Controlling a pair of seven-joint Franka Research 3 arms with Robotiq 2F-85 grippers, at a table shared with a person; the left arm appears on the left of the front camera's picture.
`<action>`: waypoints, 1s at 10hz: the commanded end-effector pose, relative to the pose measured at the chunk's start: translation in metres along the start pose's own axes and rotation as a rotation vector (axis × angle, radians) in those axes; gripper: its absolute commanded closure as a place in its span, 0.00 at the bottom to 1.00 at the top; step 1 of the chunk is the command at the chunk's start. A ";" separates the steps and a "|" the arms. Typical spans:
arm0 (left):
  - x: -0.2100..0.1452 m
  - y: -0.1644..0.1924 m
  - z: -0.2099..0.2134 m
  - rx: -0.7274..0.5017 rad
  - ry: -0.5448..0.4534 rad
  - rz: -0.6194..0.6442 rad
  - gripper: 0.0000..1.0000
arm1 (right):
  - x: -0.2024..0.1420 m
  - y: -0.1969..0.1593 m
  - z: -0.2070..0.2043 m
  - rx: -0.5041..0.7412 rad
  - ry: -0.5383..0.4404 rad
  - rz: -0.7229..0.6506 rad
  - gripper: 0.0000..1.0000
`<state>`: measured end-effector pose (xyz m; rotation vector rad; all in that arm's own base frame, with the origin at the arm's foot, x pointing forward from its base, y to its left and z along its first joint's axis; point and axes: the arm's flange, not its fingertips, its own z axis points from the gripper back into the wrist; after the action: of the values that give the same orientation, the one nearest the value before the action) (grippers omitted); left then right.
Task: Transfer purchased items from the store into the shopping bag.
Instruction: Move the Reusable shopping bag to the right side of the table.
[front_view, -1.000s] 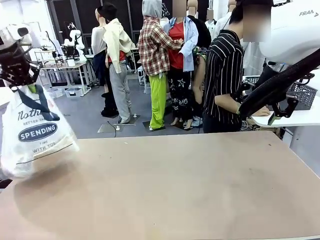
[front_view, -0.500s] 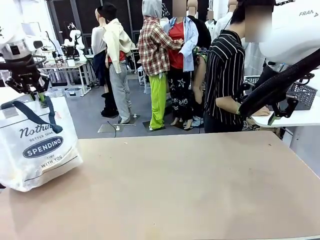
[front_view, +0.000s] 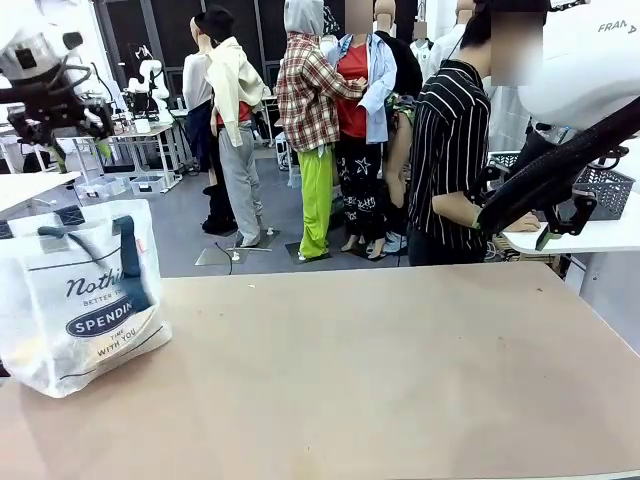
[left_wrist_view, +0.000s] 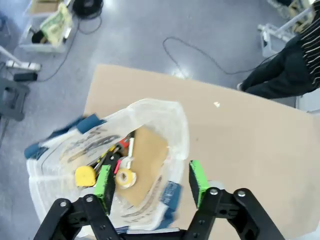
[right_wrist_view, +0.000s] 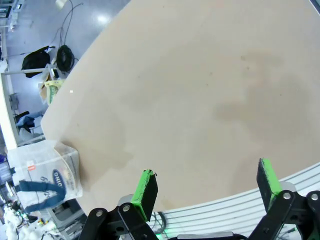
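The shopping bag, translucent white with navy handles and an oval logo, stands on the table's left end. My left gripper hangs open above it, clear of the handles. From the left wrist view, the bag gapes open under the open left gripper. Purchased items lie inside: a yellow pack, a yellow roll and a brown card. My right gripper is open over the bare table, with the bag far off. The store, a dark grey lattice basket, sits on a side table at far right.
A person in a striped shirt stands beyond the table's far edge, one hand resting on the white side table. My right arm crosses in front of the basket. The brown tabletop stretches from the bag to the right.
My left gripper let go of the bag's handle, opened and rose. The bag dropped and settled upright on the table, a little further right. The right arm has not moved.
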<state>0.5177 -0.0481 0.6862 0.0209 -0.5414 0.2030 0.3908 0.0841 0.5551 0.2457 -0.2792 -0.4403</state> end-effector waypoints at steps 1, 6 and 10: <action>-0.025 -0.038 -0.002 -0.090 -0.065 -0.049 0.08 | 0.001 0.000 0.000 0.004 0.006 0.003 0.00; -0.082 -0.162 -0.080 -0.289 0.020 -0.380 0.08 | 0.001 0.000 0.000 0.004 0.006 0.003 0.00; -0.080 -0.192 -0.153 -0.453 0.182 -0.550 0.08 | 0.001 0.000 0.000 0.004 0.006 0.003 0.00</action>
<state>0.5564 -0.2500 0.5080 -0.2746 -0.4104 -0.3916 0.3908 0.0843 0.5551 0.2454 -0.2793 -0.4399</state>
